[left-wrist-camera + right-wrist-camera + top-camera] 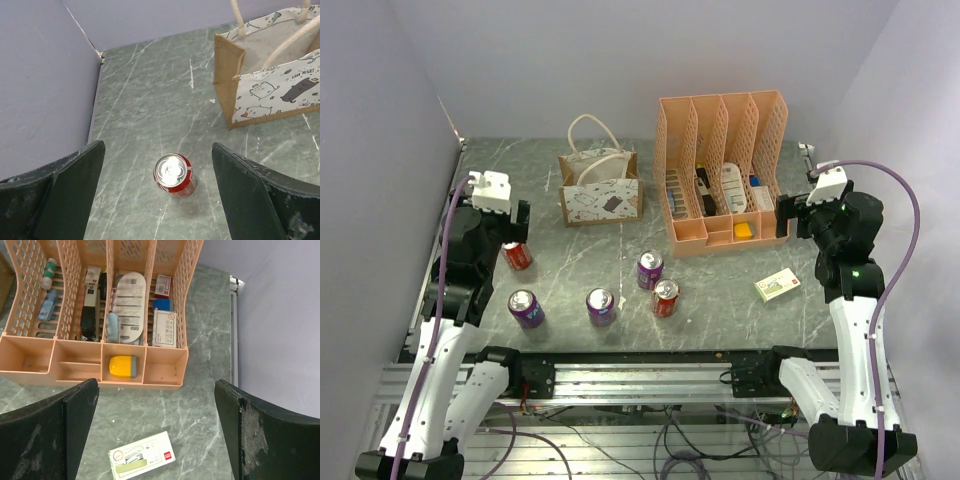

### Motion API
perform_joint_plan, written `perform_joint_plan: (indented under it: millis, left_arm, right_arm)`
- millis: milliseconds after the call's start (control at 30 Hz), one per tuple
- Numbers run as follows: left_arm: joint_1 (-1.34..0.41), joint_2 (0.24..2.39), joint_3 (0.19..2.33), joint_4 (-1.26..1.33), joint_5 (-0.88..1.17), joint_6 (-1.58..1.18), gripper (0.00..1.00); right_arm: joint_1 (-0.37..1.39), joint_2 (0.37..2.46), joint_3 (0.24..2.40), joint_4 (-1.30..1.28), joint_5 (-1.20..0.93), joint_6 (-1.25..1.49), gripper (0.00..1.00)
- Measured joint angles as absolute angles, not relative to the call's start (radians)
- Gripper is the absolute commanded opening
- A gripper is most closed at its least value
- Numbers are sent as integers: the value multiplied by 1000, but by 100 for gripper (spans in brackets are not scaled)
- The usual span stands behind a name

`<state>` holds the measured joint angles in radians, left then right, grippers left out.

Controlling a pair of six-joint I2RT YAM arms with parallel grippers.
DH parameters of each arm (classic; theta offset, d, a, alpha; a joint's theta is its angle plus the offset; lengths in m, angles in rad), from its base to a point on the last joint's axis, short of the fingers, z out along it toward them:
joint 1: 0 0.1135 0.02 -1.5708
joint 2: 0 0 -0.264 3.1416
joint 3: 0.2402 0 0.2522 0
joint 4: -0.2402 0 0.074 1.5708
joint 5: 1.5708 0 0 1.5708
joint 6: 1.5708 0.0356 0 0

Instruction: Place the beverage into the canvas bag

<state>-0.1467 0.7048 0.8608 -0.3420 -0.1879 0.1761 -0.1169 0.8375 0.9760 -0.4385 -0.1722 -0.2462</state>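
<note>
The canvas bag (601, 194) stands open at the back middle of the table, off-white with brown edges and two cream handles. It also shows in the left wrist view (265, 90) at the upper right. A red can (517, 256) stands upright at the left. In the left wrist view the red can (173, 175) sits between and below my open fingers. My left gripper (157, 147) is open and empty above it, and shows in the top view (508, 232). My right gripper (156, 385) is open and empty at the right (788, 216).
Purple cans (526, 308) (601, 306) (650, 269) and a second red can (666, 297) stand in the front middle. An orange file organizer (692, 150) with stationery stands at the back right (165, 372). A small white box (777, 286) lies in front of it (141, 456).
</note>
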Motion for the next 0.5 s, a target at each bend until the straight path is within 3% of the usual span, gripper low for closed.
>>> perform_joint_plan:
  millis: [500]
  left_arm:
    - [-146,712,861,-340,-152,187,99]
  right_arm:
    - [-125,840,982,-439,-214,-243,100]
